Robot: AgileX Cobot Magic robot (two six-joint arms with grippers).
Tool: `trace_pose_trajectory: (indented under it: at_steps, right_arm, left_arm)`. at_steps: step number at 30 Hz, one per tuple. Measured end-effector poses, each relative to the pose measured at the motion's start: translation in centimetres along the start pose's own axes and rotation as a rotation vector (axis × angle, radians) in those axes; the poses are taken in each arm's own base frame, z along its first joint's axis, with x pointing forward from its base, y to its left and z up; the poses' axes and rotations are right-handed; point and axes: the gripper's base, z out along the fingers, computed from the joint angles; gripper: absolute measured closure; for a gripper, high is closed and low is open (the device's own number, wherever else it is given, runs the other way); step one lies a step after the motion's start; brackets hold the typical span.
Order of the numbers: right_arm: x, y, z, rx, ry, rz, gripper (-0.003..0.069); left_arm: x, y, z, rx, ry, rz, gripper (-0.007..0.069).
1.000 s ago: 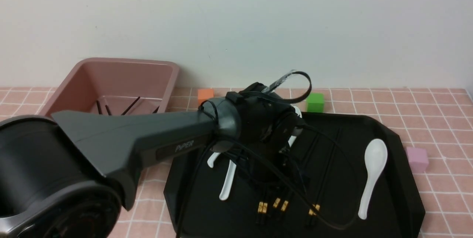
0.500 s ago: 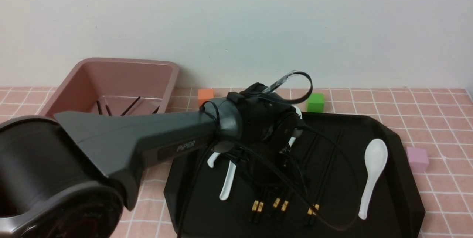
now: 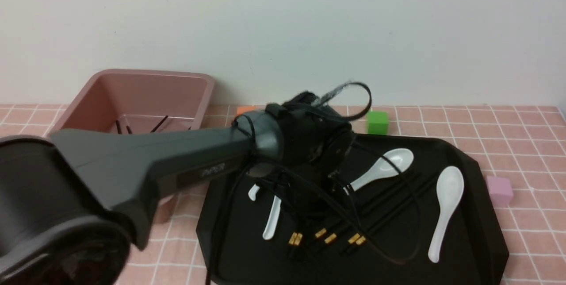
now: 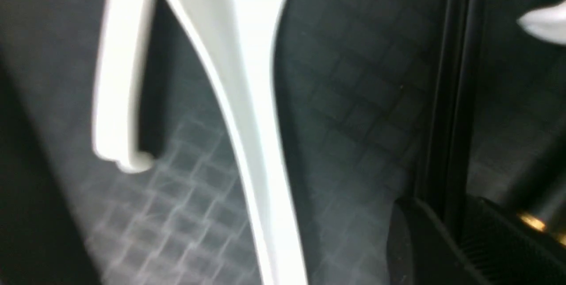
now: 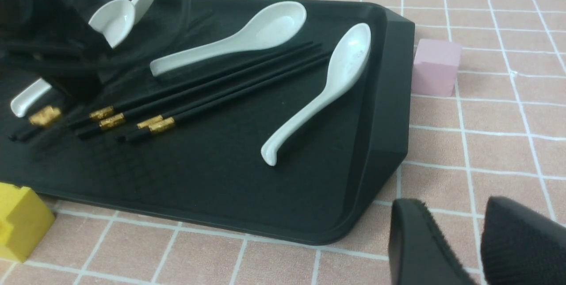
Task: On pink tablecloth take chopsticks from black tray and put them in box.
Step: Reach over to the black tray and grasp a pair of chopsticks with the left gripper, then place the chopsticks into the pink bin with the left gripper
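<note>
Pale blank wall behind, and the pink tablecloth covers the whole bench.

Front view:
- The black tray fills the lower centre to lower right of the frame.
- The box sits at upper left of the cloth, against the wall. A few black sticks lie on its floor.
- More chopsticks are on the tray. They slant from gold-banded ends at lower centre up toward the right.
- One more pair shows its gold ends just left of that fan, below my wrist.
- Four white spoons lie on the tray. The right spoon is beside the chopstick tips, and the middle spoon touches the fan's upper edge. The two left spoons are partly hidden by cables.
- A green cube stands beyond the tray and a pink cube off its right edge.

My left arm runs from lower left to frame centre. Its wrist is over the tray and hides the pincer from the front.

The left wrist view is blurred. In it the left gripper has its pads closed in on a pair of chopsticks that runs straight between them. A spoon handle lies beside it.

In the right wrist view the right gripper hangs over bare cloth, off the tray's corner. Its jaws are narrowly parted and hold nothing. A yellow block stands at the tray's near edge.
</note>
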Motion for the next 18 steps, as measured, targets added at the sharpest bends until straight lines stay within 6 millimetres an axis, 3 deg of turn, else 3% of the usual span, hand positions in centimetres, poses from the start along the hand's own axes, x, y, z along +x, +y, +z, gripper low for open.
trace_pose_trajectory:
  at_steps: [1,5,9,10,11,13,14,16,17,18]
  right_arm:
    - [0.0,0.0,0.0,0.000,0.000,0.000,0.0419]
    - [0.0,0.0,0.0,0.000,0.000,0.000,0.0419]
    - [0.0,0.0,0.0,0.000,0.000,0.000,0.0419]
    - [0.0,0.0,0.0,0.000,0.000,0.000,0.0419]
    - [0.0,0.0,0.0,0.000,0.000,0.000,0.0419]
    - [0.0,0.0,0.0,0.000,0.000,0.000,0.0419]
    - [0.0,0.0,0.0,0.000,0.000,0.000,0.0419]
    - [0.0,0.0,0.0,0.000,0.000,0.000,0.0419]
    - [0.0,0.0,0.0,0.000,0.000,0.000,0.0419]
    - [0.0,0.0,0.0,0.000,0.000,0.000,0.0419]
  left_arm:
    - [-0.3,0.2,-2.1,0.014,-0.033,-0.007,0.0510]
    - [-0.4,1.1,-7.5,0.047,-0.117,-0.014,0.0510]
    - [1.0,3.2,-12.8,0.055,-0.178,0.013,0.0510]
    - [1.1,3.3,-13.0,0.051,-0.179,0.014,0.0510]
    - [2.0,5.2,-14.4,0.032,-0.182,-0.006,0.0510]
    - [2.5,7.3,-15.0,0.004,-0.185,-0.040,0.0510]
    - [3.1,9.3,-15.3,-0.022,-0.183,-0.077,0.0510]
    - [3.7,12.8,-15.2,-0.068,-0.177,-0.139,0.0510]
    - [3.8,13.1,-15.2,-0.073,-0.177,-0.145,0.0510]
    - [4.1,15.8,-14.7,-0.108,-0.171,-0.190,0.0510]
